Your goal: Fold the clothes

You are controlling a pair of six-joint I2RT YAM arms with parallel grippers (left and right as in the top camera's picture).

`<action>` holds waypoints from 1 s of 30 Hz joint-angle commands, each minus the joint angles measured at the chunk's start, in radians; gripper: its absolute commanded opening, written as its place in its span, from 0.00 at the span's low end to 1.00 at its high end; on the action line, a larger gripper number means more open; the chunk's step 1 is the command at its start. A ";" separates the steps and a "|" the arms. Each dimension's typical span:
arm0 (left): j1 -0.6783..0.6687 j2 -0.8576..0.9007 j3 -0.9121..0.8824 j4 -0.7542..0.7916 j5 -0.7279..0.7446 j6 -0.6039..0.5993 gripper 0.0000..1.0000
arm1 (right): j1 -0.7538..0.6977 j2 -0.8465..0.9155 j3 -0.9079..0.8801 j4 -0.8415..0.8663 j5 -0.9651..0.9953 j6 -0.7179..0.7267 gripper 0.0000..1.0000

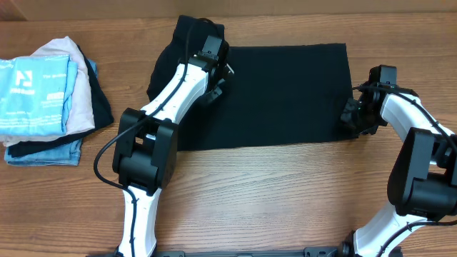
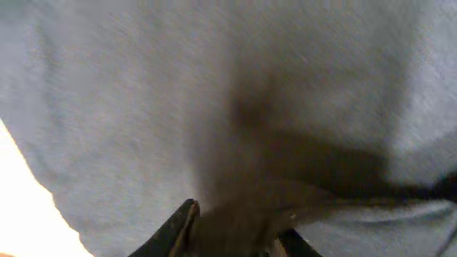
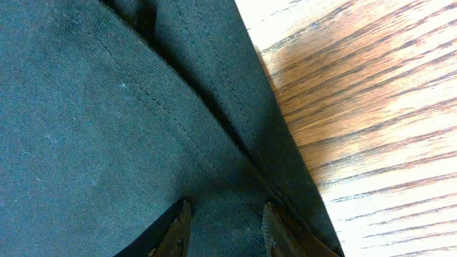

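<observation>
- The brown wood-grain table [image 1: 285,193] carries everything. The work sits in the middle, between the two arms, so you can reach the cloth from both ends.
- The plain black T-shirt of soft matte fabric [image 1: 285,93] lies flat at the table's centre as a wide rectangle, with a bunched lump at its far left corner. I judge the sides are already turned in and a cross fold is due next.
- The stack of folded garments [image 1: 43,93] has a light blue one with white print on top, and pale pink-beige and dark ones under it. It sits at the far left, well apart from the T-shirt, probably parked out of your way.
- Your left gripper [image 1: 216,84] is down on the T-shirt's left end, just beside the lump. The wrist view is blurred, but its fingers are opening at a raised ridge of cloth, letting go of that end.
- Your right gripper [image 3: 225,232] sits at the right edge, part open around the stitched hem [image 3: 186,135] where layers overlap, so they would rise together.
</observation>
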 commanded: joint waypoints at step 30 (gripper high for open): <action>0.198 -0.034 -0.013 -0.134 0.372 -0.598 0.23 | -0.017 0.044 -0.016 0.006 0.027 0.000 0.42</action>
